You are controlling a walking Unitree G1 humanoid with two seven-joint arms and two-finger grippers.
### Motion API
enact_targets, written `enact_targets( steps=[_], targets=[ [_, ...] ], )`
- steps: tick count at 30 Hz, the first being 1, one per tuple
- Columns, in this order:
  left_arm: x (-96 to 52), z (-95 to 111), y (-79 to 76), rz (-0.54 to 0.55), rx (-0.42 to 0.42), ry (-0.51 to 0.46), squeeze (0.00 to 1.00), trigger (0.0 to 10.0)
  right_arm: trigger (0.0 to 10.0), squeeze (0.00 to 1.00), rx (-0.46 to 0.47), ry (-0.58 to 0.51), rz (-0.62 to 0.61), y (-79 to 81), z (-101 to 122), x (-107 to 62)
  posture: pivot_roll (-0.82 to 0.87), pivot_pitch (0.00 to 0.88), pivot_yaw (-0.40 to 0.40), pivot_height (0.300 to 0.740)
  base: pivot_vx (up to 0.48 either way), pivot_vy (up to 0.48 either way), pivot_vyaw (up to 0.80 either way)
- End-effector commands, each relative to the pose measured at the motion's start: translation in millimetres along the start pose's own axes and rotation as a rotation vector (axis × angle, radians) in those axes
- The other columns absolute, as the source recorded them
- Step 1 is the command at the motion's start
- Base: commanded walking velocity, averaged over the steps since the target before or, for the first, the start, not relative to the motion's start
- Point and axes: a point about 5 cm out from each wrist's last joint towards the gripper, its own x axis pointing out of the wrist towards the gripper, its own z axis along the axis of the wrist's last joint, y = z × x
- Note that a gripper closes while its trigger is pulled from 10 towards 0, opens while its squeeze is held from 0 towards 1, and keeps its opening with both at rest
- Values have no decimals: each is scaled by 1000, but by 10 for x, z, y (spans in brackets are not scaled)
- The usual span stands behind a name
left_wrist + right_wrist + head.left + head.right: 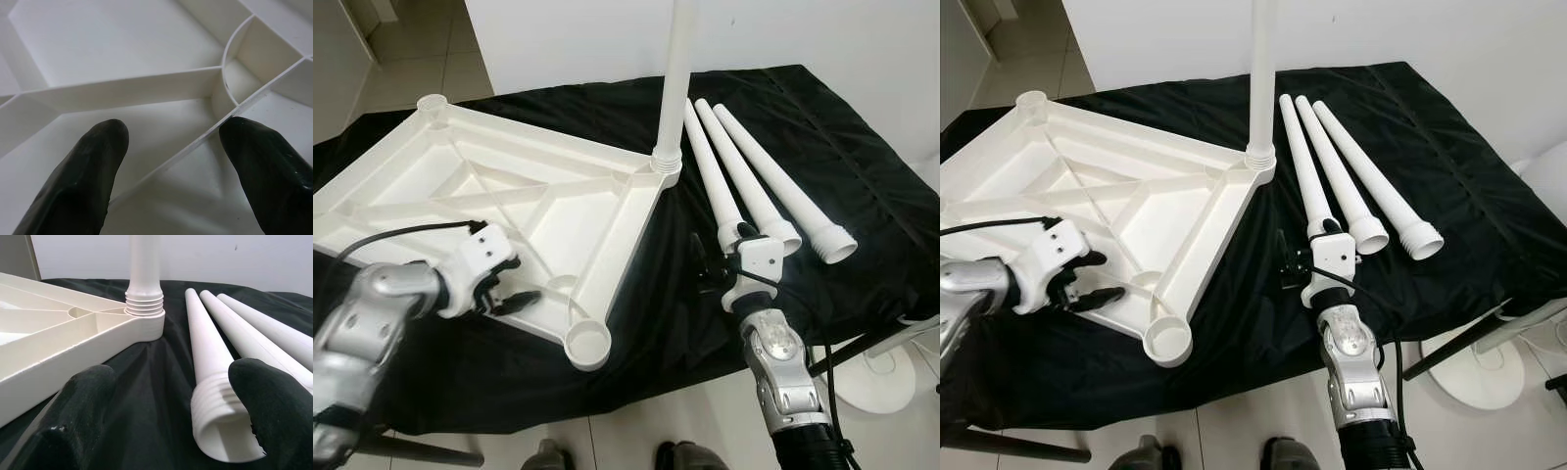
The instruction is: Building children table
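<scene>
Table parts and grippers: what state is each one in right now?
Tabletop: upside down on the black cloth.
Fitted leg: upright in a corner socket.
Three loose legs: lying side by side, unattached.
Near socket: empty.
Left gripper: open over a tabletop rib.
Right gripper: open at the nearest loose leg's threaded end.

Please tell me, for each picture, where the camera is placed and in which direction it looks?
Left and right eye views: on the head, looking down at the upturned tabletop and three loose legs; both arms show.
Left wrist view: along the left gripper onto the tabletop's ribs.
Right wrist view: along the right gripper, open at the nearest loose leg.
Shared: the fitted leg appears in eye and right wrist views.
</scene>
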Motion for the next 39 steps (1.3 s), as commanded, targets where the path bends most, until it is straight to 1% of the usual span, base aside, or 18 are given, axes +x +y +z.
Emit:
enact_targets(
  steps=[1,5,8,12,13,15,16,17,18,19,23,25,30,31,33,34,37,39],
  targets=[
    [61,-15,74,88,15,16,0,10000,10000,0,-3,9,1,24,-28,-19,-58,111,44,740,0,0,0],
    [89,7,121,110,-7,12,0,10000,10000,0,-1,9,-2,28,-24,-22,-61,113,47,740,0,0,0],
    [87,-33,85,54,17,50,0,10000,10000,0,-3,10,-9,20,-22,-36,-66,119,52,740,0,0,0],
    [78,-29,107,49,27,42,0,10000,10000,0,-5,12,-14,5,-27,-52,-68,125,55,740,0,0,0],
    [75,-19,110,43,27,36,0,7804,10000,0,-6,13,-15,5,-28,-55,-68,125,55,740,0,0,0],
    [73,-13,110,38,28,32,0,7804,10000,0,-6,13,-16,5,-27,-56,-68,125,55,740,0,0,0],
    [80,-1,105,27,32,23,0,1373,10000,0,-7,14,-17,6,-27,-59,-69,127,57,740,0,0,0],
    [90,11,101,22,33,16,0,1765,10000,0,-7,14,-18,6,-27,-61,-68,128,56,740,0,0,0],
    [90,11,101,22,33,16,0,1765,10000,0,-7,14,-18,6,-27,-61,-68,128,56,740,0,0,0],
    [103,27,101,24,37,5,0,2275,10000,0,-6,14,-18,7,-27,-62,-68,128,56,740,0,0,0],
    [150,58,94,29,40,-13,0,2824,10000,0,-5,15,-20,11,-28,-61,-69,129,56,740,0,0,0],
    [192,97,73,30,40,-32,0,1529,10000,0,-4,14,-20,17,-27,-59,-68,129,57,740,0,0,0],
    [225,126,37,21,43,-49,0,1647,10000,0,-4,14,-21,20,-26,-56,-68,129,59,740,0,0,0],
    [243,137,14,13,41,-58,0,824,10000,0,-3,14,-21,22,-26,-54,-68,130,60,740,0,0,0],
    [268,148,-22,-1,41,-64,0,863,10000,0,-3,14,-22,24,-25,-53,-68,131,62,740,0,0,0],
    [285,153,-45,-9,41,-68,0,588,10000,0,-2,14,-23,26,-25,-52,-68,131,62,740,0,0,0],
    [325,164,-93,-25,41,-75,0,902,10000,0,-1,14,-23,32,-25,-51,-67,131,63,740,0,0,0],
    [343,171,-112,-31,41,-80,0,627,10000,0,-1,14,-23,35,-24,-50,-68,130,65,740,0,0,0]
  ],
)
